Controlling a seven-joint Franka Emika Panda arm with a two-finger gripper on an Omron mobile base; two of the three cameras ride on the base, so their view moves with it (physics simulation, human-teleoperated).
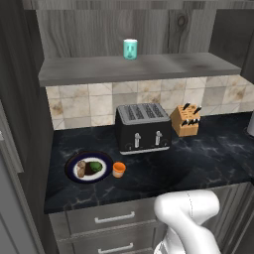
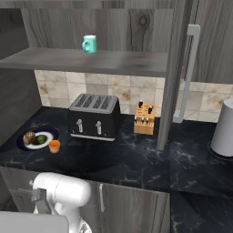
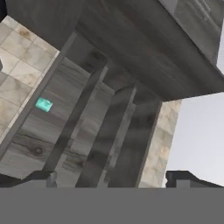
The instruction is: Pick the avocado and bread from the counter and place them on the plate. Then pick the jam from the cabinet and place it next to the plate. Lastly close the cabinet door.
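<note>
The plate (image 1: pixel 73 161) (image 2: pixel 51 132) lies at the left end of the black counter (image 1: pixel 198 163). The bread (image 1: pixel 81 168) (image 2: pixel 30 137) and the dark-green avocado (image 1: pixel 95 167) (image 2: pixel 42 139) rest on it side by side. Right next to the plate stands the orange jam (image 1: pixel 118 169) (image 2: pixel 54 146), on the counter. The cabinet (image 1: pixel 139 67) is open, and its door (image 2: pixel 175 77) juts out over the counter with its silver handle (image 2: pixel 190 68). In the hand view my gripper (image 3: pixel 111 179) is open and empty, looking up at the cabinet from well below.
A teal cup (image 1: pixel 130 48) (image 2: pixel 89 44) (image 3: pixel 43 104) stands on the cabinet shelf. A black toaster (image 1: pixel 143 127) and a wooden knife block (image 1: pixel 184 120) stand against the tiled wall. A pale grey canister (image 2: pixel 224 129) is at the right.
</note>
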